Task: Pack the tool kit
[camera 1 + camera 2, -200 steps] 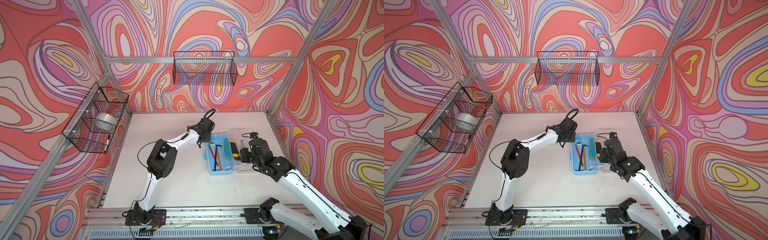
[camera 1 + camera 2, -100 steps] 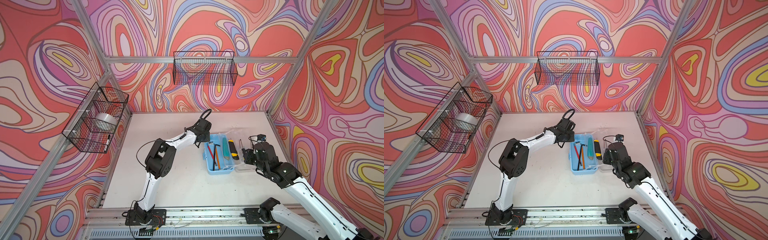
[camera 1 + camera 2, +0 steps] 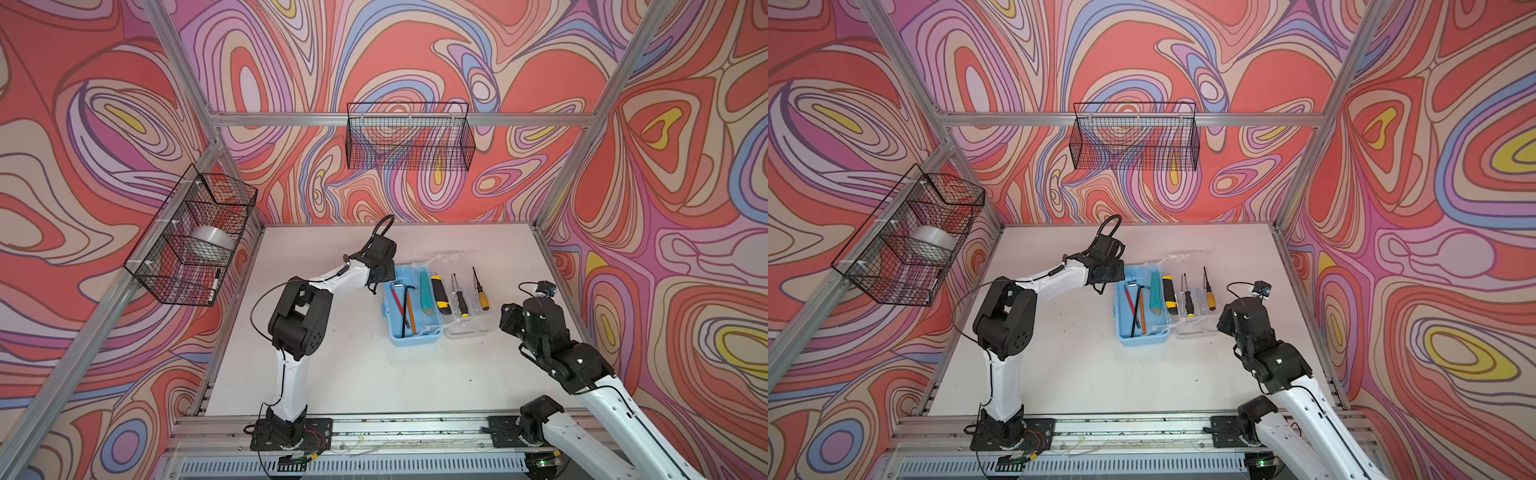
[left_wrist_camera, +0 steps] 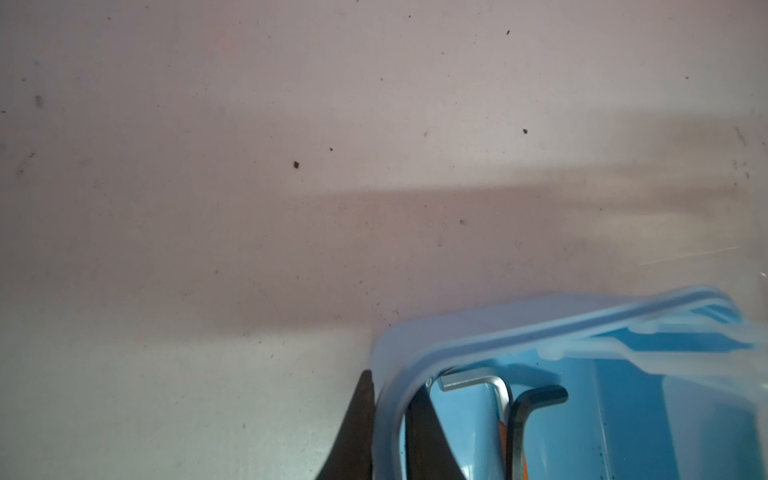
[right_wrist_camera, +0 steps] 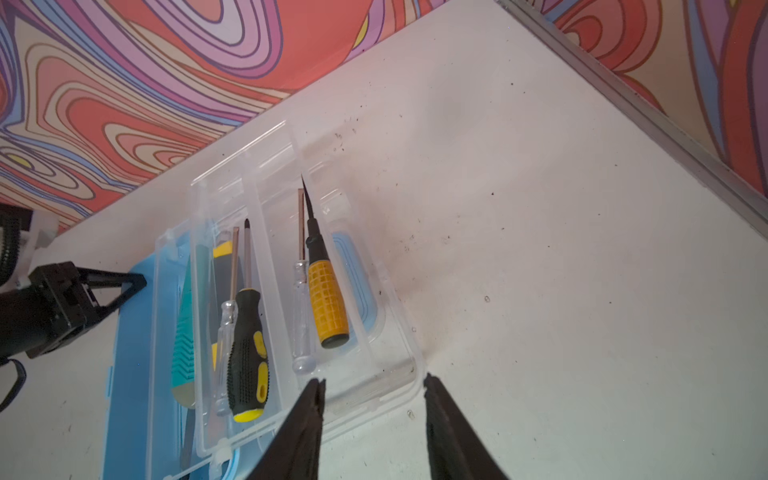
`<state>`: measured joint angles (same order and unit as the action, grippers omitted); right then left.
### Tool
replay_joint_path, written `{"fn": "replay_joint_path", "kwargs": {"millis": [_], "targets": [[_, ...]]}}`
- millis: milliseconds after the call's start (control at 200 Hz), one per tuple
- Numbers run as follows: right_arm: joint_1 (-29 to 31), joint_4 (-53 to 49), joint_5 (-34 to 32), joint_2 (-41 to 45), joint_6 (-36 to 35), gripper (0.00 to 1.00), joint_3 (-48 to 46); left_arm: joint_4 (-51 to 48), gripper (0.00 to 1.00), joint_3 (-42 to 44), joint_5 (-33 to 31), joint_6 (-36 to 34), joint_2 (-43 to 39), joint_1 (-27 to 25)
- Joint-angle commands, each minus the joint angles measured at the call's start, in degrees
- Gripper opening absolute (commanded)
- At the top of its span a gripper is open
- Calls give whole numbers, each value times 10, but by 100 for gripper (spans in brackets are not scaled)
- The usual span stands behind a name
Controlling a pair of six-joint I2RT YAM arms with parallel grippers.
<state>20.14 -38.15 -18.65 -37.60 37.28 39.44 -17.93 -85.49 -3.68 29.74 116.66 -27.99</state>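
The blue box point(image 3: 415, 338) is seen open near the middle of the table point(image 3: 365, 382), its rim pinched at a far corner by the left gripper point(image 4: 390, 386), while the right gripper point(image 5: 374, 380) is spread, empty, just beside the clear lid point(image 5: 386, 353).

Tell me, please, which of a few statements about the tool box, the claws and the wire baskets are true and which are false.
1. The clear lid of the blue box is open, lying on the table. True.
2. The right claw holds the yellow-handled screwdriver. False: the right claw is open and empty; the yellow-handled screwdriver lies in the lid.
3. The left claw pinches the box's rim. True.
4. The roll of tape sits in the back-wall basket. False: the roll of tape sits in the side basket on the left wall.
5. Hex keys lie inside the box. True.
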Motion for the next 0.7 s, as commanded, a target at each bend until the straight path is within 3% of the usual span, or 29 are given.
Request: {"fn": "replay_joint_path", "kwargs": {"millis": [0,376,696], "targets": [[-4,-22,4,11,30,41,-24,-5,14,19,-21,-22,-20,18],[-4,70,69,13,73,35,-139,33,15,25,33,-12,-1,18],[-6,192,81,-98,79,33,-169,64,16,36,66,-7,9,19]]}}
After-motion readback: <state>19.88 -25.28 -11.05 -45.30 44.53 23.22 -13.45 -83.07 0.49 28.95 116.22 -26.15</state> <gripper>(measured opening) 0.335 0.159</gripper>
